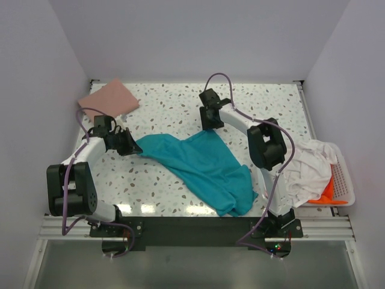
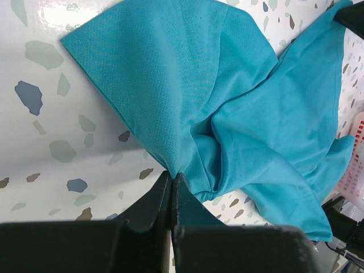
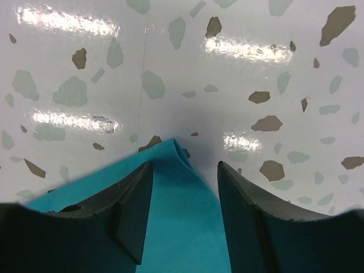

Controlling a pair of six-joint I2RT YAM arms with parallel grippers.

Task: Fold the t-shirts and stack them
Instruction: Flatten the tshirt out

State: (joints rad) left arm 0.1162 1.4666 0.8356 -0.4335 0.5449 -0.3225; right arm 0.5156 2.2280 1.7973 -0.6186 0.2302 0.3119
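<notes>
Across the middle of the bench [image 1: 174, 102] the teal t-shirt [image 1: 201, 165] lies rumpled and only half spread. At its left end the left pincer [image 2: 172, 179] is clamped tight on a pinch of the edge. At the far side the right pincer [image 3: 185, 187] stands partly open, straddling a cloth corner without gripping it. It seems to cover only the tip. If it closes on so little, the corner could slip when both arms pull, leaving the shirt twisted. A folded pink t-shirt [image 1: 108, 96] lies far left.
</notes>
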